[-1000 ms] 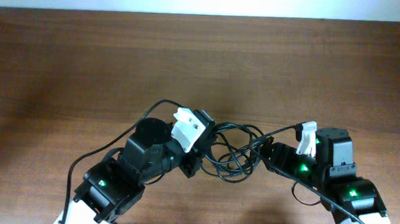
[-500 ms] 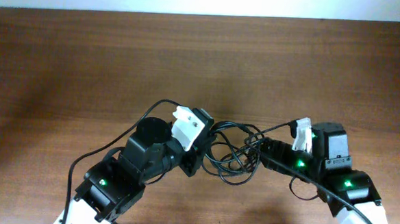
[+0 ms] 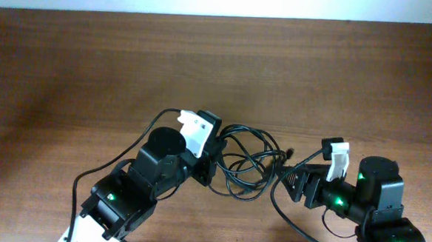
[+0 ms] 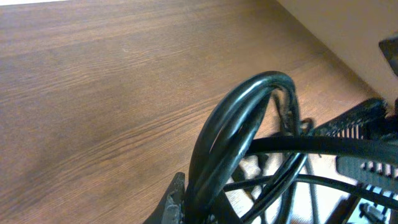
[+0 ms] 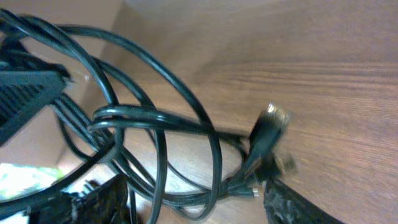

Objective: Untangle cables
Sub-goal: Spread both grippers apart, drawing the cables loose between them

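Left gripper [image 3: 214, 156] clamped on one end of the cables [image 3: 247, 165], loops spreading over the table [image 3: 93, 70] just beside it, bundle's long axis running straight out from its jaws, plug [image 3: 291, 150] at the far end pointing away from it, right gripper [image 3: 293, 186] released, beyond the loops

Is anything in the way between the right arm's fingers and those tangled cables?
Nothing visible is. The right fingers stand open right beside the cables, with a plug end nearest them. The left fingers grip the bundle's far side.
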Controlling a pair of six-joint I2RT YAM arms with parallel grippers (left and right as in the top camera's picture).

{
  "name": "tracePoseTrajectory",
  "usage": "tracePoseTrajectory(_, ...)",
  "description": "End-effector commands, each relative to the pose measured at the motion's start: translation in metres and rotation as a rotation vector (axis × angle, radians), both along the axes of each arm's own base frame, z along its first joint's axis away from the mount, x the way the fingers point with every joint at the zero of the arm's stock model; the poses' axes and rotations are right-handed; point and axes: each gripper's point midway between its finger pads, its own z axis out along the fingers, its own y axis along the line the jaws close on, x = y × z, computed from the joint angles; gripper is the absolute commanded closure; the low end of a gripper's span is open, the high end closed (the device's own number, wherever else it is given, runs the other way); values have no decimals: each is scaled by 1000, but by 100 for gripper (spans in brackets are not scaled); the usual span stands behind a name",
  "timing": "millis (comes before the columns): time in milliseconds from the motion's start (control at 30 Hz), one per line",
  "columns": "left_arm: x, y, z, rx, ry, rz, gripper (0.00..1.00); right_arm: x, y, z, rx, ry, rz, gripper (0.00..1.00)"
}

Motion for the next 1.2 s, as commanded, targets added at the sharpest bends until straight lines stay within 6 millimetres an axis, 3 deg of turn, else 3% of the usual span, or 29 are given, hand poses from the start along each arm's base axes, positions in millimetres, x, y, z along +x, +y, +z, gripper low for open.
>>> tracePoseTrajectory(0, 3, 2, 9, -44, 2, 39, 100, 4, -12, -5, -54, -1, -58, 31)
tracePoseTrajectory(133, 3, 3, 8, -39, 4, 46, 100, 6, -14, -5, -57, 2, -76, 31)
tracePoseTrajectory(233, 2, 2, 9, -43, 6, 38, 100, 8, -32, -20, -110, 69, -194, 31)
tracePoseTrajectory(400, 1, 1, 10, -64, 24, 46, 100, 7, -42, -27, -155, 89, -238, 29)
tracePoseTrajectory(500, -1, -7, 19, -127, 31, 19, 100, 7, -42, -28, -156, 90, -238, 27)
tracePoseTrajectory(600, -12, -27, 40, -220, 1, -111, 100, 7, -41, -28, -155, 90, -238, 27)
tracePoseTrajectory(867, -15, -29, 42, -230, 1, -130, 100, 8, -34, -22, -121, 75, -205, 27)
tracePoseTrajectory(1167, -39, -48, 62, -318, -5, -314, 100, 14, -50, -30, -176, 92, -294, 27)
